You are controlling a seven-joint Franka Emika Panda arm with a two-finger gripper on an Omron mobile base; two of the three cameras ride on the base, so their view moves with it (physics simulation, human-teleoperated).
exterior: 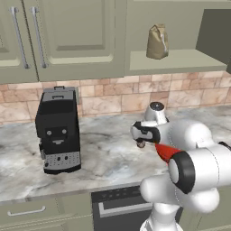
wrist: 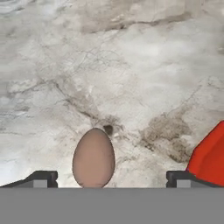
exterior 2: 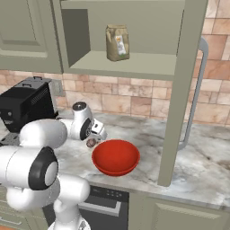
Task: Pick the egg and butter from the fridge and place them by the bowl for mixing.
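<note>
The pincer [wrist: 111, 179] is held low over the marbled tabletop [wrist: 131, 78], its two dark fingertips [wrist: 41, 178] spread wide apart — the egg [wrist: 93, 158] is seen between them, nearer the one on the left of the hand view, and whether it is touched by either cannot be told. In the right base view the egg [exterior 2: 90, 143] is seen just under the pincer [exterior 2: 98, 134], close beside the rim of the red bowl [exterior 2: 116, 157], which rests on the tabletop [exterior 2: 197, 166]. A black coffee machine [exterior: 58, 131] stands well apart on the tabletop [exterior: 103, 153] — above, a brown paper bag [exterior: 157, 41] sits on an open cabinet shelf [exterior: 180, 61].
</note>
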